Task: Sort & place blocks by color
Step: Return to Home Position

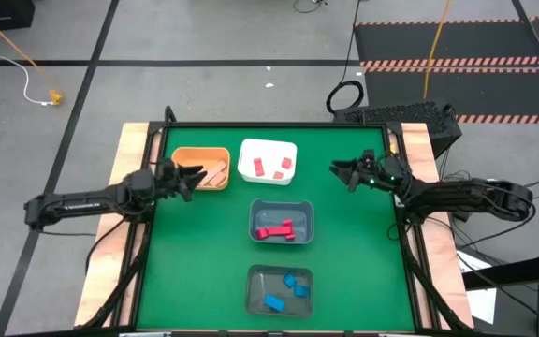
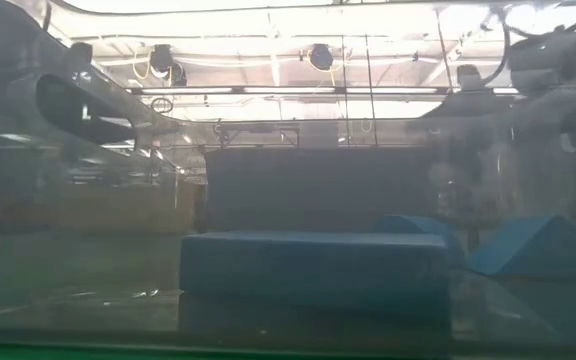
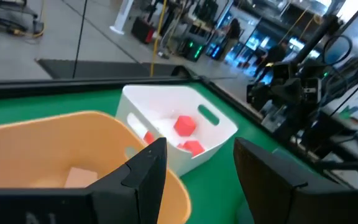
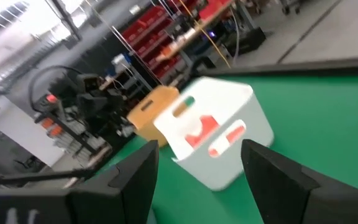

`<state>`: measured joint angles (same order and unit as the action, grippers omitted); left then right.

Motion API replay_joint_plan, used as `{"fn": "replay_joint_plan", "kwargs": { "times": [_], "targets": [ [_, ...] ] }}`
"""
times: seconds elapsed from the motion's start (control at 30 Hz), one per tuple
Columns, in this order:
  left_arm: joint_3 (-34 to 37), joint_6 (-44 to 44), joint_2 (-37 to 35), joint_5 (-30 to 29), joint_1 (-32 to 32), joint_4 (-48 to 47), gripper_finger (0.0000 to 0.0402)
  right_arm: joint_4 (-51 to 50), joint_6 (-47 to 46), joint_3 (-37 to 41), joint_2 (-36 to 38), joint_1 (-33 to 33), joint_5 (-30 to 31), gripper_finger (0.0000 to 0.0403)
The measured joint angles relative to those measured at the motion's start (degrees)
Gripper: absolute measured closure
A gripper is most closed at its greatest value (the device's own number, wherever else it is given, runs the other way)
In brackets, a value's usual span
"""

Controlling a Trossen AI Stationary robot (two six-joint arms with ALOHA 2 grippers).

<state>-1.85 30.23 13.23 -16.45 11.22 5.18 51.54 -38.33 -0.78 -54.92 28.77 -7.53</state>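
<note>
The blocks lie sorted in four bins. Tan blocks (image 1: 216, 173) are in the orange bin (image 1: 187, 154), pink-salmon ones (image 1: 269, 167) in the white bin (image 1: 268, 146), red ones (image 1: 277, 229) in a grey bin (image 1: 283, 206), and blue ones (image 1: 286, 290) in the near grey bin (image 1: 255, 281). My left gripper (image 1: 193, 176) hovers open and empty over the orange bin's left part; its wrist view shows the orange bin (image 3: 73, 146), a tan block (image 3: 82, 177) and the white bin (image 3: 219, 134). My right gripper (image 1: 344, 172) hangs open and empty right of the white bin (image 4: 241, 106).
The bins stand in the green mat's (image 1: 363, 271) middle and far left. Bare mat lies to the right and near left. The low view looks through the near bin's clear wall at blue blocks (image 2: 313, 265). Wooden table edges (image 1: 129, 150) flank the mat.
</note>
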Motion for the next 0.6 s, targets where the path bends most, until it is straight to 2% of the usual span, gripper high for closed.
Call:
{"fn": "replay_joint_plan", "kwargs": {
  "times": [0.6],
  "targets": [
    [-0.02, 0.01, -10.44, 0.02, 0.0, -0.24, 0.0215, 0.01, 0.0, -0.02, 20.4, 0.0, 0.0, 0.0181]
  ]
}}
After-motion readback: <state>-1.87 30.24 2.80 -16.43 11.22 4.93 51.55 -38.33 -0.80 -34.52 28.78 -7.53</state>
